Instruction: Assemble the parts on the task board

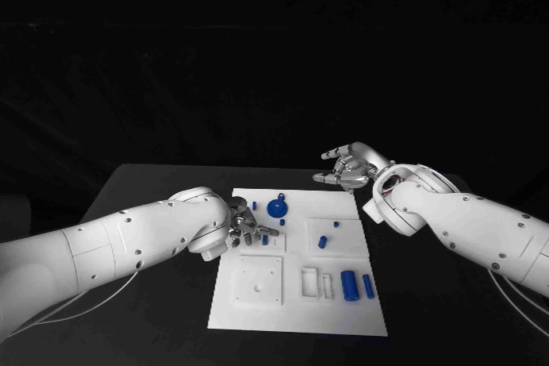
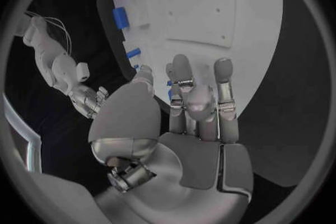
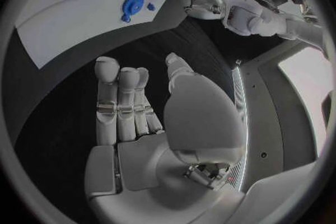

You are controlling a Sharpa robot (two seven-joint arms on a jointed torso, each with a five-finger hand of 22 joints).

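The white rectangular task board [image 1: 300, 302] lies in the middle of the black table [image 1: 149, 183]. In the head view we see small blue parts on it: a round blue disc-shaped piece [image 1: 278, 208] near the far edge, a small blue peg [image 1: 323, 241] mid-board, and a thick blue cylinder [image 1: 367, 286] beside a thin blue rod [image 1: 349, 287] on the near right. Our left hand [image 1: 246, 229] hovers low over the board's left side, near a small blue piece [image 1: 266, 239]; we judge it is reaching to pick. Our right hand [image 1: 352, 169] waits off the board's far right corner.

The left wrist view shows what the head view hides: the left hand's fingers [image 2: 183, 75] curl loosely above the board, but whether they pinch anything we cannot tell.

The right wrist view shows the right hand's fingers [image 3: 119, 95] straight, spread from the thumb, holding nothing.
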